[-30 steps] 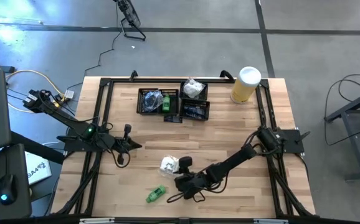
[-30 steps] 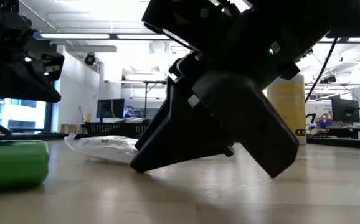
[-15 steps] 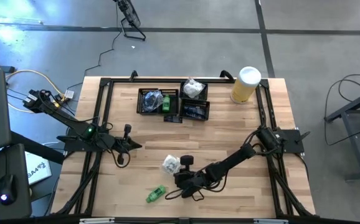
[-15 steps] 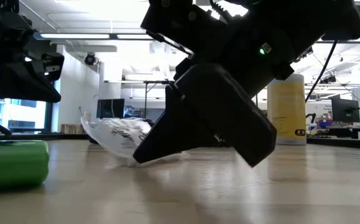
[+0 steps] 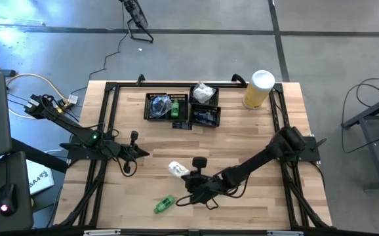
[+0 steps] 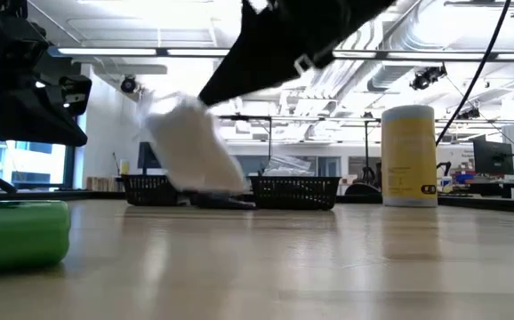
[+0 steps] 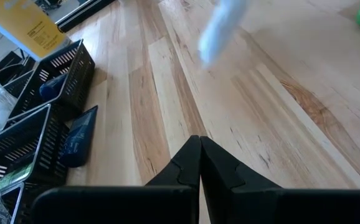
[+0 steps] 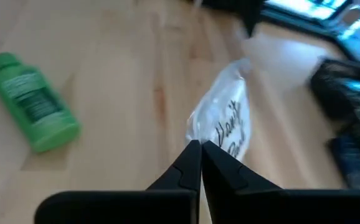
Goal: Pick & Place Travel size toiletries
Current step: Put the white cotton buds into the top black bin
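While the left pincer waits pressed together near the table's left edge, the right pincer clamps a white crinkly sachet and holds it clear of the wood in the low view. A green bottle lies nearby at the front; black mesh trays sit at the back beside a yellow cylinder.

Overhead camera, straight down on the whole bench; bench-height camera, level across it toward the room, sharing the yellow cylinder and mesh trays with overhead; two wrist cameras, close, angled onto the boards.
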`<state>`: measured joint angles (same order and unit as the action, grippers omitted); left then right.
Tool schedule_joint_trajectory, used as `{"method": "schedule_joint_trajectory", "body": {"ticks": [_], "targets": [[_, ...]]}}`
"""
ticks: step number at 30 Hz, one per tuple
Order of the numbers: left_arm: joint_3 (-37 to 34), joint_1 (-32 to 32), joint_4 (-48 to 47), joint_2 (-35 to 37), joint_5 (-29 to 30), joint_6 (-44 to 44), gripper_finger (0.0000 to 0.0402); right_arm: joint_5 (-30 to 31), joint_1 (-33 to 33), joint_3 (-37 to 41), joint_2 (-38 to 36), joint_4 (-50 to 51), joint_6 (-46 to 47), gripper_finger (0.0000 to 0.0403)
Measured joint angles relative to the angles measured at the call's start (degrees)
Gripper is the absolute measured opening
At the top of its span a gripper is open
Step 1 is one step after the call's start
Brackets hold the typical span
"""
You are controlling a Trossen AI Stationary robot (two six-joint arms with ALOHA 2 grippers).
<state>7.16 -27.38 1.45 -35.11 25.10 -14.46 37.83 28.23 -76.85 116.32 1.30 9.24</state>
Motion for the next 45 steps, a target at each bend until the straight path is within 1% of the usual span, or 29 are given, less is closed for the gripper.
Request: {"method": "schedule_joint_trajectory", "body": {"ticks": [5,11,13,18,22,25,30,33,36,39,45], "targets": [[0.01,-0.02,-0.02,0.0,0.0,0.0,0.0001,2.89,-0.81,0.04,-4.22,4.13,1.31,0.0002],[0.02,-0.02,-0.13,0.0,0.0,-0.04,0.0001,5.49,-3.82,-0.04,-9.67,10.18,2.77,0.0002],[0.02,-0.02,-0.13,0.0,0.0,-0.04,0.0001,5.84,-5.08,0.06,-11.44,13.67,2.94,0.0002],[0.02,-0.02,-0.39,0.0,0.0,-0.07,0.0001,5.38,-9.32,-0.01,-14.71,18.75,2.64,0.0002],[0.02,-0.02,-0.42,0.0,0.0,-0.23,0.0001,3.61,-13.28,-0.01,-16.83,22.35,1.56,0.0002],[0.02,-0.02,-0.57,0.0,0.0,-0.24,0.0001,2.73,-16.45,-0.03,-17.21,22.88,-1.03,0.0002],[0.02,-0.02,-0.86,0.0,0.0,-0.24,0.0001,-2.48,-22.77,-0.04,-17.9,24.38,-3.57,0.0002],[0.02,0.0,-1.66,0.0,0.0,-0.24,0.0001,-3.48,-26.57,0.01,-17.81,25.8,-4.84,0.0002],[0.04,-0.01,-1.83,-0.02,0.0,-0.24,0.0001,-4.21,-30.19,-0.01,-17.82,25.42,-7.43,0.0002],[0.04,-0.02,-1.81,0.0,0.0,-0.24,0.0001,-7.73,-34.0,-0.01,-17.82,25.51,-9.27,0.0002],[0.04,-0.01,-1.79,-0.02,0.0,-0.24,0.0001,-11.6,-40.84,-0.01,-17.82,25.52,-13.09,0.0002]]}}
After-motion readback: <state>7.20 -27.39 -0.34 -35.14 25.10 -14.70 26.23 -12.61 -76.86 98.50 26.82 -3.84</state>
